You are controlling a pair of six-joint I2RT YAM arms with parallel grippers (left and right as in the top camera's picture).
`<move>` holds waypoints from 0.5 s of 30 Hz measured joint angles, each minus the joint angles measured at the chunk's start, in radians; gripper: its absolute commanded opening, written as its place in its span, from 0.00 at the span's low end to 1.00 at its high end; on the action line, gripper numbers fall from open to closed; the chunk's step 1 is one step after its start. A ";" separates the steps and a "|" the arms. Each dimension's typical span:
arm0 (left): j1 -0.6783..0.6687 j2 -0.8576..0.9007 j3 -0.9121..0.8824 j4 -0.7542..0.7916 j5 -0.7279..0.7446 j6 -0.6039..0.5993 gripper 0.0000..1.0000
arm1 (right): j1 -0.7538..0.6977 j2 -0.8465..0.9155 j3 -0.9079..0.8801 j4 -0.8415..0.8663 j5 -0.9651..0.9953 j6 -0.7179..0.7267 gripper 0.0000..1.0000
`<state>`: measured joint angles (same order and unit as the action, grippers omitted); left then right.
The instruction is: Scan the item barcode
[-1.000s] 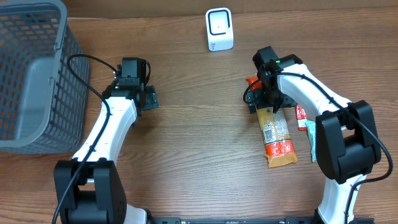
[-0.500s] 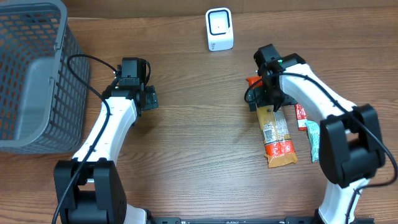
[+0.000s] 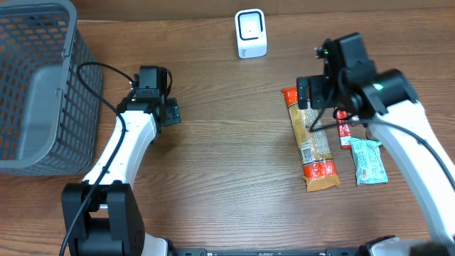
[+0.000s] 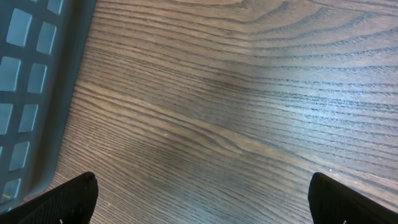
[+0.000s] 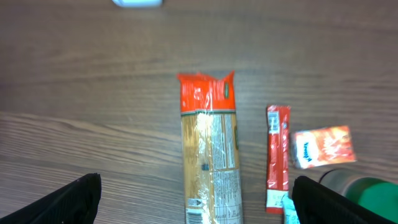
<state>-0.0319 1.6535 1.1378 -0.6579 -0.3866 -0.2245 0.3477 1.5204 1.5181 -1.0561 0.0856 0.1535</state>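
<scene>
both spread — left gripper (image 3: pixel 170 112) (by basket (image 3: pixel 79 78)), right gripper (image 3: pixel 307 94) over long packet (image 3: pixel 313 153), scanner (image 3: pixel 251 33) beyond

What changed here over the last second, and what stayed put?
The right gripper rose from over the long orange snack packet and drew back to the right, jaws open, holding nothing; the teal packet is uncovered now. The snack packet itself, the left gripper, the scanner and the basket have not moved.
</scene>
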 measured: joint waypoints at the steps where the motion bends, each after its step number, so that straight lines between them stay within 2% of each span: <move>1: 0.000 0.000 0.000 0.000 0.000 0.000 1.00 | 0.000 -0.027 0.000 0.000 0.000 0.000 1.00; 8: 0.000 0.000 0.000 0.000 0.000 0.000 1.00 | 0.000 -0.216 0.000 0.000 0.000 0.000 1.00; 15: 0.000 0.000 0.000 0.000 0.000 0.000 1.00 | -0.048 -0.484 -0.002 0.016 0.010 0.000 1.00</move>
<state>-0.0319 1.6535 1.1378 -0.6579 -0.3866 -0.2245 0.2996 1.0363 1.5166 -1.0401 0.0959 0.1535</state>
